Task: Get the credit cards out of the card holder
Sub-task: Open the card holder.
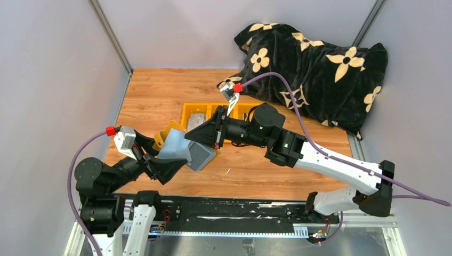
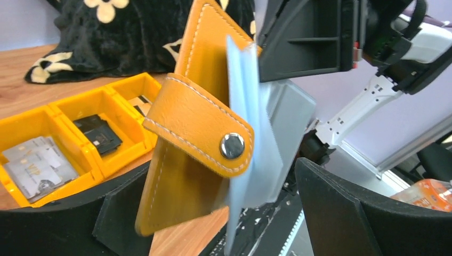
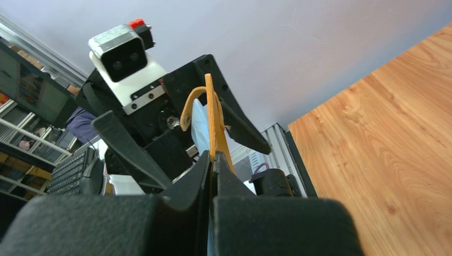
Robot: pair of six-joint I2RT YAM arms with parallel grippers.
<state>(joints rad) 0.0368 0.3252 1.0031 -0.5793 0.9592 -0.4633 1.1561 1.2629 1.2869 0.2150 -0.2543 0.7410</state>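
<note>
The mustard-yellow card holder [image 1: 171, 133] hangs unfolded in the air between my two grippers, its grey-blue inner faces [image 1: 178, 146] showing. My right gripper [image 1: 205, 136] is shut on one of its flaps; in the right wrist view the fingers [image 3: 211, 157] pinch the mustard edge [image 3: 209, 112]. My left gripper [image 1: 164, 159] is open, its jaws wide apart on either side of the holder [image 2: 192, 114]. I cannot tell whether a card is still inside. Pale grey credit cards [image 2: 34, 165] lie in the yellow tray.
The yellow three-compartment tray [image 1: 187, 109] stands behind the grippers on the wooden table [image 1: 154, 96]; it holds grey cards, dark items [image 2: 98, 136] and a striped card [image 2: 139, 104]. A black flowered pouch [image 1: 314, 69] lies at the back right. Grey walls enclose the table.
</note>
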